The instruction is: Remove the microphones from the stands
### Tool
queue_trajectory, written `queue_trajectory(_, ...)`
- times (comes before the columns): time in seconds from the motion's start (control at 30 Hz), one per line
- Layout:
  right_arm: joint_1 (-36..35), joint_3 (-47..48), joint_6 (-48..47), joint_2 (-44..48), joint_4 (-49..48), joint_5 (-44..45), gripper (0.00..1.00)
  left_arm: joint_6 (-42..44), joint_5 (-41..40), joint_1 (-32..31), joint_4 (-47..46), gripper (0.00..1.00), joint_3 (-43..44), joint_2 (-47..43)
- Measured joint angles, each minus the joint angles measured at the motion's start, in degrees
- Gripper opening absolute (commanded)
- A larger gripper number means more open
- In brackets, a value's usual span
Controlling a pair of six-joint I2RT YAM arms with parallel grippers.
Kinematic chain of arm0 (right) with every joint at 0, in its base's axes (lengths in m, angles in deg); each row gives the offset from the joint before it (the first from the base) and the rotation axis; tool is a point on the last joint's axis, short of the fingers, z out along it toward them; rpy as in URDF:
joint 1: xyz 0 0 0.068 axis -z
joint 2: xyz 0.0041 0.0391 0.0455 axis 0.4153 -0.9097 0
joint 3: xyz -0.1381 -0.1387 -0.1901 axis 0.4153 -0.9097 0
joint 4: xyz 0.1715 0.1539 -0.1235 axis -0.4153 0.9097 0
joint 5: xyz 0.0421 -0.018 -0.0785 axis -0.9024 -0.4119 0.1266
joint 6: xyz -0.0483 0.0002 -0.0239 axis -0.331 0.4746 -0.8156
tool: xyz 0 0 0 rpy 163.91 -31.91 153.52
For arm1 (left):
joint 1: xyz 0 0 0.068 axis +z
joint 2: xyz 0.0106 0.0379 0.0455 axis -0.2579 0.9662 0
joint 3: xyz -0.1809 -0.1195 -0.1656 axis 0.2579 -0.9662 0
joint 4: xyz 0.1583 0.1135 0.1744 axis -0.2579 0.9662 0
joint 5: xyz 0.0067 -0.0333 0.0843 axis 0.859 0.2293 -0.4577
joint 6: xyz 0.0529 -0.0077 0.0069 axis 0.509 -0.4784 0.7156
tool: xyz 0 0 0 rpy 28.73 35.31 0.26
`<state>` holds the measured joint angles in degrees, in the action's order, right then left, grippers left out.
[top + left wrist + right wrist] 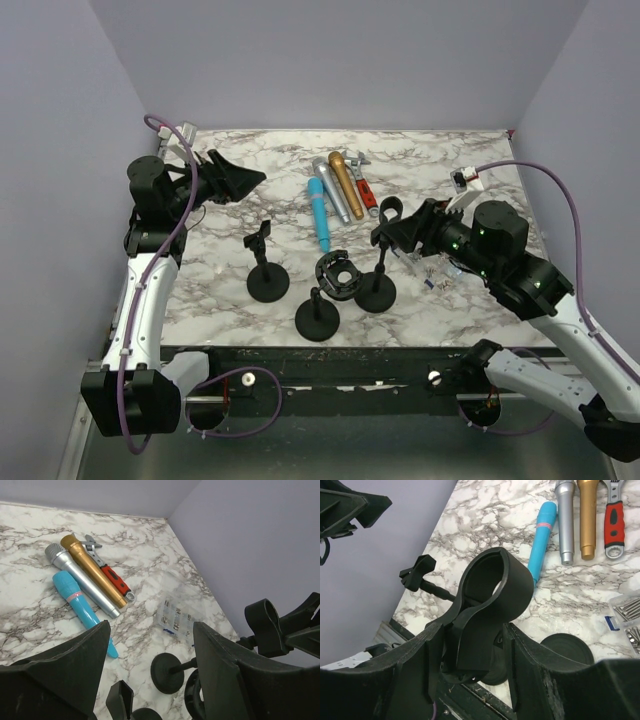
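Right wrist view: the right pincer (472, 647) straddles the empty stand clip (492, 587). The blue microphone (542, 540) lies flat on the table (485, 510) just beyond, beside the silver microphone (565, 520) and gold microphone (587, 520). The left pincer (150, 630) gapes wide, well apart.

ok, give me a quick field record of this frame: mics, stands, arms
mics: blue mic, silver mic and gold mic lie side by side on the table
stands: left stand, front stand, right stand; no mic in any
right arm: jaws flank the right stand's clip; contact unclear
left arm: jaws open, raised at back left, holding nothing
other: red-handled wrench beside the gold mic; clear screw box
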<state>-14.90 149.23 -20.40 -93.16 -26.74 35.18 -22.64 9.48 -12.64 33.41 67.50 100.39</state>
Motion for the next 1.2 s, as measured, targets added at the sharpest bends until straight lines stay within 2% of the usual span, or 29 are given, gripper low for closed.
queue_trajectory(0.4, 0.0, -0.3, 0.7, 0.0, -0.1, 1.3, 0.49, 0.0, 0.3, -1.0, -0.6, 0.70, -0.1, 0.0)
queue_trajectory(0.73, -0.2, -8.1, 4.9, 3.7, -0.6, 0.7, 0.51, 0.0, 0.3, -1.6, -0.6, 0.70, -0.1, 0.0)
queue_trajectory(0.9, -0.2, -13.1, 7.9, 5.9, -5.7, 0.4, 0.51, 0.0, 0.3, -1.7, -0.6, 0.70, -0.1, 0.0)
queue_trajectory(1.07, -0.2, -19.3, 9.9, 4.8, -7.6, 0.1, 0.51, 0.0, 0.3, -1.9, -0.6, 0.70, -0.1, 0.0)
queue_trajectory(1.2, -0.2, -19.8, 11.3, 3.5, -10.0, -1.0, 0.51, 0.0, 0.3, -2.0, -0.6, 0.70, -0.1, 0.0)
